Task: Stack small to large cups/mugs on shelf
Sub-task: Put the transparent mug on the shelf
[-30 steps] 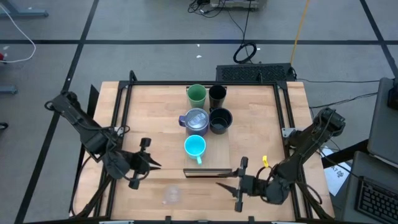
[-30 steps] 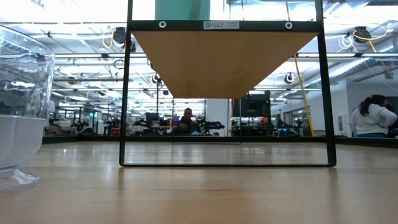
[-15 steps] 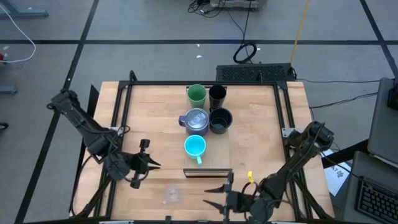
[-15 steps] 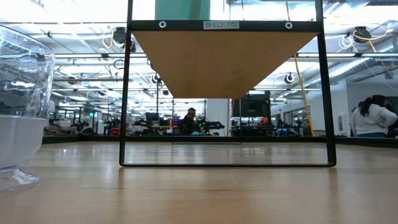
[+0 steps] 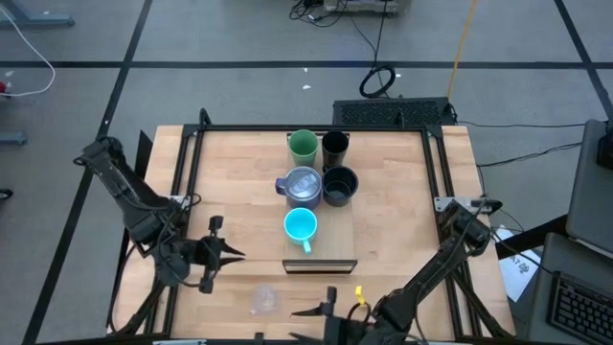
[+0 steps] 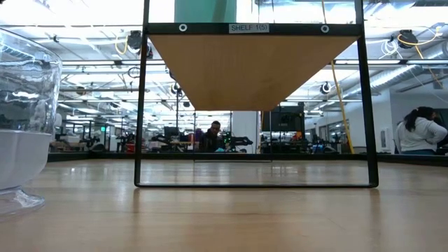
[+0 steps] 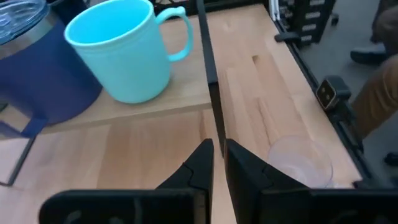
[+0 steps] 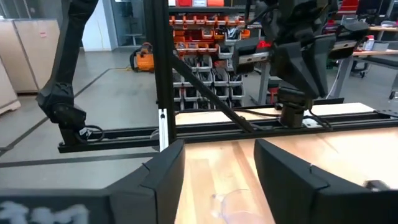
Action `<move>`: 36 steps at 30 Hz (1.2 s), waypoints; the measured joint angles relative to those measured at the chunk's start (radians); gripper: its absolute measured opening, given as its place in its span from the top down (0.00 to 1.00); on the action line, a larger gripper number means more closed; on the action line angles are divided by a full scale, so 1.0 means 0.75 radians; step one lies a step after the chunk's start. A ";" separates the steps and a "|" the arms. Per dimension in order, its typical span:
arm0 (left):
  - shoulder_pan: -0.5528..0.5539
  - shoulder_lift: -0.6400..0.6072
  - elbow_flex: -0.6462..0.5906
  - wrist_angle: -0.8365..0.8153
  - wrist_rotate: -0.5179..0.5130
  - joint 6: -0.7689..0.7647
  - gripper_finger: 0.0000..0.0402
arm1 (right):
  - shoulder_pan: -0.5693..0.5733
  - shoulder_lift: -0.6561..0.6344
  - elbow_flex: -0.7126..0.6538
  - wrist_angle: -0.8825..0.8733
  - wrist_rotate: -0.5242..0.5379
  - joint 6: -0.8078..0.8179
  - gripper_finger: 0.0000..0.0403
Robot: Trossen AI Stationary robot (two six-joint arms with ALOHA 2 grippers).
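Five cups stand on the shelf [image 5: 345, 225], a light-wood board with a dark front edge: a green cup [image 5: 303, 146], a slim black tumbler [image 5: 334, 147], a lavender-grey mug [image 5: 301, 185], a wide black mug [image 5: 339, 184] and a cyan handled mug [image 5: 301, 226]. A small clear glass [image 5: 263, 300] stands upright on the tabletop near its front edge. My right gripper [image 5: 299, 321] is open and empty just right of the glass, fingers pointing at it; the glass lies ahead between them [image 8: 233, 208]. My left gripper [image 5: 230, 254] is shut and empty left of the shelf's front end.
The shelf's black frame [image 6: 255, 185] stands on the table, its board raised above it. The tabletop's black rails [image 5: 187, 182] run along both sides. Bare wood lies left and right of the shelf. People show in the room beyond the table [image 6: 418, 133].
My right gripper has moved toward the table's near edge and left, from beside the shelf's front end to close by the clear glass, staying open. The cups and the glass have not moved.
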 joint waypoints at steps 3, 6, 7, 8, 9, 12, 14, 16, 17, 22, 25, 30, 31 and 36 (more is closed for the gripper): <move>-0.056 0.002 0.000 0.000 -0.034 -0.041 0.90 | -0.004 0.075 0.101 -0.026 0.005 0.013 0.49; -0.121 0.004 -0.001 0.000 -0.077 -0.057 0.90 | -0.006 0.144 0.190 -0.034 0.007 0.040 0.45; -0.141 0.004 -0.001 -0.001 -0.091 -0.062 0.90 | -0.006 0.168 0.219 -0.040 0.007 0.049 0.43; -0.160 0.004 -0.001 0.000 -0.107 -0.063 0.90 | -0.006 0.194 0.246 -0.047 0.006 0.058 0.42; -0.178 0.004 -0.001 -0.001 -0.118 -0.065 0.90 | -0.006 0.219 0.274 -0.059 0.007 0.067 0.41; -0.221 0.004 -0.001 -0.001 -0.152 -0.075 0.90 | -0.006 0.281 0.354 -0.102 0.002 0.100 0.40; -0.243 0.004 -0.001 -0.002 -0.155 -0.078 0.90 | -0.011 0.308 0.381 -0.107 -0.030 0.146 0.39; -0.266 0.004 -0.005 -0.009 -0.156 -0.086 0.90 | -0.014 0.326 0.388 -0.112 -0.030 0.178 0.39; -0.277 0.004 -0.012 -0.002 -0.157 -0.088 0.90 | -0.015 0.338 0.389 -0.110 -0.029 0.194 0.39; -0.303 0.004 -0.098 0.054 -0.158 -0.114 0.90 | -0.016 0.351 0.389 -0.179 -0.025 0.263 0.39; -0.302 0.004 -0.175 0.144 -0.157 -0.154 0.90 | -0.020 0.356 0.382 -0.199 -0.026 0.275 0.39; -0.352 0.004 -0.292 0.365 -0.144 -0.140 0.90 | -0.032 0.359 0.352 -0.203 -0.027 0.282 0.39; -0.360 0.004 -0.305 0.396 -0.144 -0.135 0.90 | -0.033 0.358 0.347 -0.202 -0.027 0.282 0.39; -0.406 0.011 -0.317 0.463 -0.180 -0.151 0.90 | -0.034 0.357 0.319 -0.203 -0.028 0.286 0.39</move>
